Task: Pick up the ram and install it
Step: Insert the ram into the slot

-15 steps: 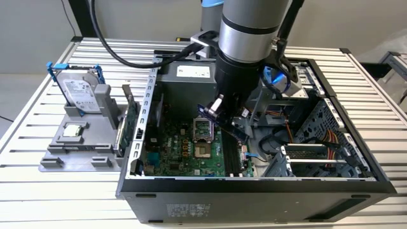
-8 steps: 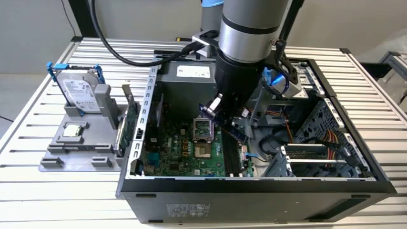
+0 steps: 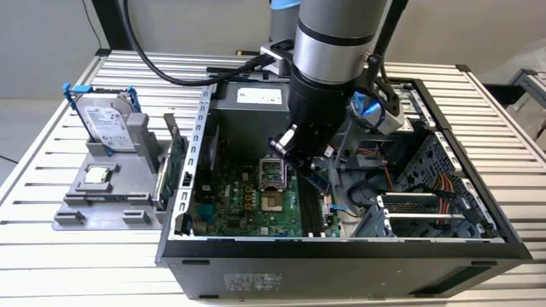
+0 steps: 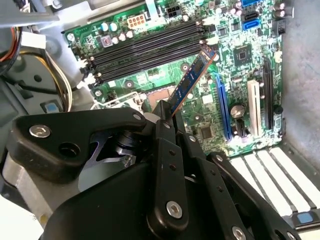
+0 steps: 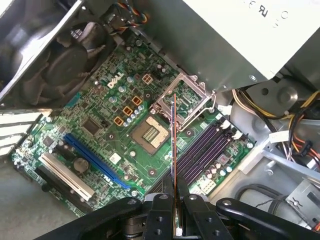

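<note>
My gripper (image 3: 293, 148) hangs inside the open computer case, above the motherboard (image 3: 247, 204). It is shut on the ram (image 3: 318, 181), a narrow dark blue-green stick. In the second wrist view the ram (image 4: 192, 82) sticks out from between the black fingers (image 4: 165, 125), and its free end hovers just beside the row of black memory slots (image 4: 145, 50). In the first wrist view the ram (image 5: 173, 145) is seen edge-on, held by the gripper (image 5: 175, 190) between the CPU socket (image 5: 149, 134) and the memory slots (image 5: 200, 150). It touches no slot.
A grey hard drive in a blue frame (image 3: 109, 125) and a green card (image 3: 175, 169) stand in a grey fixture (image 3: 102, 198) at the exterior view's left, outside the case wall (image 3: 201, 147). The power supply (image 3: 256, 96), cables (image 3: 426, 185) and a drive cage (image 3: 418, 214) crowd the case.
</note>
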Controlling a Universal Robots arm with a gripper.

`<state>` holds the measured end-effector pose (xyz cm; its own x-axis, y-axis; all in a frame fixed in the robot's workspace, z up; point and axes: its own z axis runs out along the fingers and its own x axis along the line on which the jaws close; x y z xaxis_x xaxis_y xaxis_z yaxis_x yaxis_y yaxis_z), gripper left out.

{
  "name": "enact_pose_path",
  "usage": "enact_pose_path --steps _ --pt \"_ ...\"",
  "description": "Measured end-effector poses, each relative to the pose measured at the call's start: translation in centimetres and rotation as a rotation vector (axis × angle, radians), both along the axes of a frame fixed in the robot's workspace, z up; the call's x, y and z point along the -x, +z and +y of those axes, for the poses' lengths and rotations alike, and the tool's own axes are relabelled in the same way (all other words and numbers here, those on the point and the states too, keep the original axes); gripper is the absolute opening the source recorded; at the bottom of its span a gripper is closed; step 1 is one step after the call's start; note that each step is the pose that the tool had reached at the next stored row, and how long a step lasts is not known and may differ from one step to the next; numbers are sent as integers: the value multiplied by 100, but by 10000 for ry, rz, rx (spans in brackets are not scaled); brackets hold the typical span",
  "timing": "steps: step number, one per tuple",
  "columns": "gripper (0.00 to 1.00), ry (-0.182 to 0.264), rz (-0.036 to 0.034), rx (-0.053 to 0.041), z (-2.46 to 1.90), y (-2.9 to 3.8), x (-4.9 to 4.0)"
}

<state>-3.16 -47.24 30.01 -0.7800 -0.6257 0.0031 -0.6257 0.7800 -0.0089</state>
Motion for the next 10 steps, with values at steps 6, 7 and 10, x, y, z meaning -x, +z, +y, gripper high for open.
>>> enact_pose_path --steps 6,7,10 --pt "0 -657 0 0 2 -1 -1" --pt "0 -755 0 -1 2 -2 -1" --pt "0 -1045 0 0 3 -2 -1"
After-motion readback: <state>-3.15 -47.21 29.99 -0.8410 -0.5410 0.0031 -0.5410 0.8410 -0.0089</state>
